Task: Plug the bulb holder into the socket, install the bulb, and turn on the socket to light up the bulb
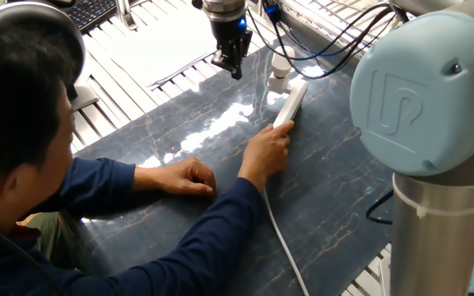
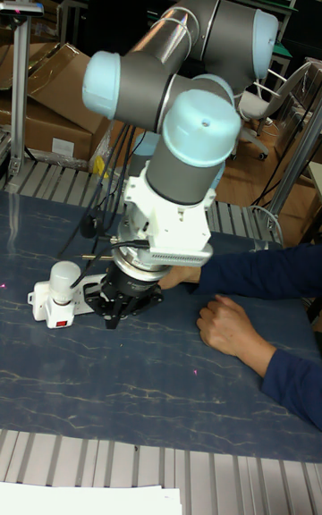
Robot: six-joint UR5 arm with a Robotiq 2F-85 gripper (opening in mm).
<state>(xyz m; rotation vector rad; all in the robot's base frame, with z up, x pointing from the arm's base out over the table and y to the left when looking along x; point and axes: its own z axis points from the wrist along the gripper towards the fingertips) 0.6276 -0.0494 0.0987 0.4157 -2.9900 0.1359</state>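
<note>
Here the socket (image 1: 290,105), a long white strip, lies on the dark marbled worktop (image 1: 220,205) near its far edge, with the white bulb (image 2: 63,281) standing upright in the holder at its far end. A person's hand (image 1: 268,154) rests on its near end. The gripper (image 1: 233,64) hangs well above the worktop beside the bulb, fingers drawn close together and holding nothing.

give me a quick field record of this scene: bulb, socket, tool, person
bulb: upright on the holder at the socket's far end, unlit
socket: flat on the dark marbled table, white cord trailing off its near end
tool: hanging above the table left of the bulb, holding nothing, fingers close together
person's hand: resting at the socket's near end
</note>
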